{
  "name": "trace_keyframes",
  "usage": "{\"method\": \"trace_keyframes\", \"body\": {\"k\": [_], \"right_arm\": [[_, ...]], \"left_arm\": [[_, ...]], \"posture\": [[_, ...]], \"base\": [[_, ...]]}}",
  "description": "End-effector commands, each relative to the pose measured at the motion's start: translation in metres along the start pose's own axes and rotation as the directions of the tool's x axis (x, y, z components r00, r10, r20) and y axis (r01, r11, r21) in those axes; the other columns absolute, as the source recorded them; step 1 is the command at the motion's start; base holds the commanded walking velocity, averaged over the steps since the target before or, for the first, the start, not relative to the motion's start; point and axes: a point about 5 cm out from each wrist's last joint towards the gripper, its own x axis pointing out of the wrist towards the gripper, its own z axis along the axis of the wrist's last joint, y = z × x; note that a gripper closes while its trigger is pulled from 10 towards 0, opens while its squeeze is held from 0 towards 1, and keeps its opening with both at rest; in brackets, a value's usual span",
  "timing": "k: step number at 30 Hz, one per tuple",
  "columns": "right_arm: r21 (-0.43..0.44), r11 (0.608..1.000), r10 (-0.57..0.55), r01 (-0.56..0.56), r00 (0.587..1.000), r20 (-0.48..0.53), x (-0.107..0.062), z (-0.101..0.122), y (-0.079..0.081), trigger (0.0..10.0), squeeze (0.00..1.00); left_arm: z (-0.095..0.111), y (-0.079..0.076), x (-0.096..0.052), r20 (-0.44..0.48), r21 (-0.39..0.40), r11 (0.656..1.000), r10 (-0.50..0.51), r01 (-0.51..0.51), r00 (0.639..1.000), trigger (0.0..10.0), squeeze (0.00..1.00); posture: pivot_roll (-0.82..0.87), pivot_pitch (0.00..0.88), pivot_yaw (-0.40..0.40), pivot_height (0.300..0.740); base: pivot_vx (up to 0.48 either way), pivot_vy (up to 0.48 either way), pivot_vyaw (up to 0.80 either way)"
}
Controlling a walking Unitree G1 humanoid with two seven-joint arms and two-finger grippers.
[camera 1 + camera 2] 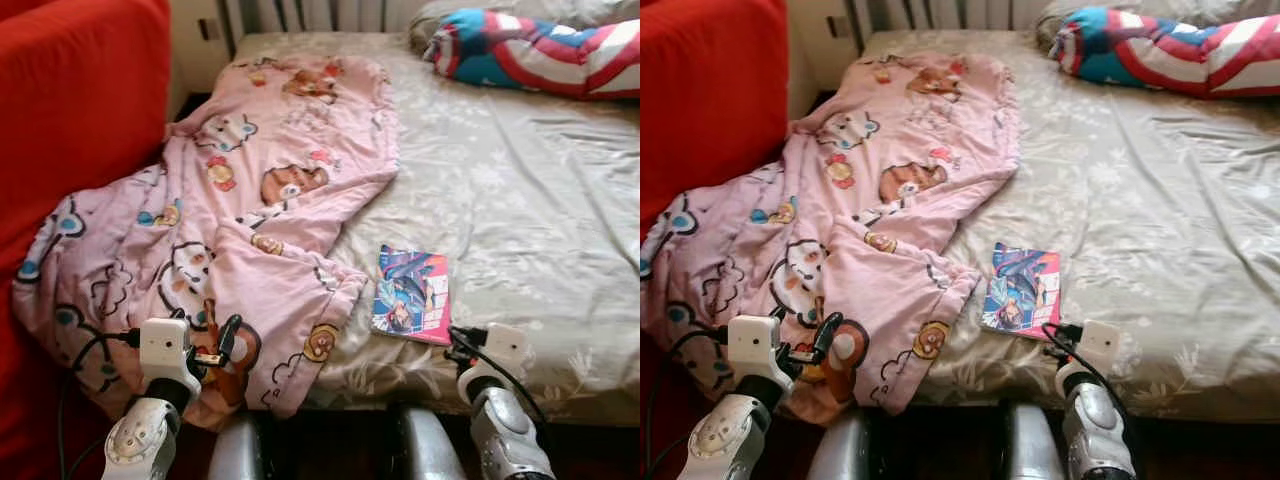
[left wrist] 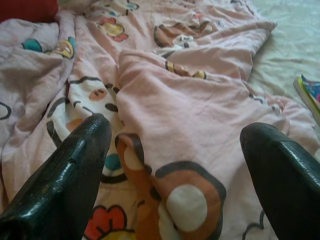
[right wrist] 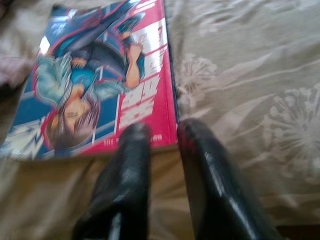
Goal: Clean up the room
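Observation:
A rumpled pink cartoon-print blanket [image 1: 250, 200] lies across the left side of the bed and hangs over its front edge. My left gripper [image 1: 220, 342] hovers low over the hanging part, open, with the pink cloth [image 2: 190, 100] showing between its fingers [image 2: 75, 165]. A comic book [image 1: 411, 294] with a red and blue cover lies flat on the sheet beside the blanket's corner. My right gripper [image 3: 162, 129] sits at the book's [image 3: 100, 80] near edge, its fingers [image 3: 130, 170] close together and holding nothing.
The bed's beige floral sheet [image 1: 520, 200] stretches to the right. A red, white and blue striped pillow [image 1: 540, 50] lies at the head. A red sofa [image 1: 80, 100] stands tight against the bed's left side. A radiator [image 1: 300, 12] is behind.

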Motion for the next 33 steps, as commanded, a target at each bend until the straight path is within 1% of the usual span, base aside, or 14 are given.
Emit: {"method": "trace_keyframes", "body": {"k": [1,6,7,11,14,19,21,25,29,33], "right_arm": [[0.036,0.999,-0.012,0.012,1.0,0.0,0.0,-0.003,0.001,10.0,1.0],[0.049,0.999,-0.017,0.016,0.999,0.032,0.002,0.001,0.004,10.0,1.0],[0.055,0.998,-0.019,0.016,0.999,0.047,0.004,0.004,0.004,10.0,0.0],[0.077,0.997,-0.035,0.028,0.995,0.091,0.008,0.012,0.004,10.0,0.0],[0.099,0.994,-0.059,0.048,0.992,0.112,0.01,0.019,0.0,10.0,0.0],[0.101,0.993,-0.066,0.054,0.991,0.112,0.011,0.021,-0.003,10.0,0.0],[0.112,0.991,-0.082,0.069,0.989,0.121,0.011,0.023,-0.007,10.0,0.0],[0.127,0.989,-0.093,0.078,0.989,0.117,0.011,0.021,-0.009,10.0,0.0],[0.152,0.985,-0.098,0.084,0.992,0.086,0.009,0.012,-0.011,10.0,0.0],[0.162,0.984,-0.093,0.08,0.993,0.073,0.008,0.009,-0.01,10.0,0.0]], "left_arm": [[0.001,0.003,-0.004,-0.01,0.013,1.0,0.004,-0.004,1.0,10.0,0.0],[0.002,0.003,-0.008,-0.021,0.02,1.0,-0.004,0.004,1.0,10.0,0.0],[0.003,0.004,-0.009,-0.025,0.023,1.0,-0.007,0.008,1.0,10.0,0.0],[0.003,0.007,-0.013,-0.037,0.037,0.999,-0.011,0.012,0.999,10.0,0.0],[0.003,0.009,-0.014,-0.044,0.044,0.999,-0.01,0.012,0.999,10.0,0.0],[0.004,0.009,-0.014,-0.047,0.046,0.999,-0.011,0.013,0.999,10.0,0.0],[0.004,0.01,-0.017,-0.055,0.05,0.999,-0.011,0.014,0.998,10.0,0.0],[0.003,0.01,-0.019,-0.063,0.051,0.999,-0.01,0.013,0.998,10.0,0.0],[0.004,0.011,-0.023,-0.07,0.055,0.998,-0.004,0.008,0.998,10.0,0.0],[0.004,0.012,-0.025,-0.074,0.06,0.998,0.001,0.003,0.997,10.0,0.0]], "posture": [[0.05,0.216,0.041,0.591],[0.07,0.241,0.068,0.591],[0.08,0.246,0.074,0.591],[0.09,0.251,0.083,0.591],[0.09,0.249,0.089,0.591],[0.09,0.249,0.089,0.591],[0.1,0.248,0.092,0.591],[0.1,0.251,0.094,0.591],[0.11,0.258,0.093,0.591],[0.12,0.267,0.095,0.591]], "base": [[0.0,0.0,0.0],[0.0,0.0,0.0],[0.0,0.0,0.0],[0.0,0.0,0.0],[0.0,0.0,0.0],[0.0,0.0,0.0],[0.0,0.0,0.0],[0.0,0.0,0.0],[0.0,0.0,0.0],[0.0,0.0,0.0]]}}
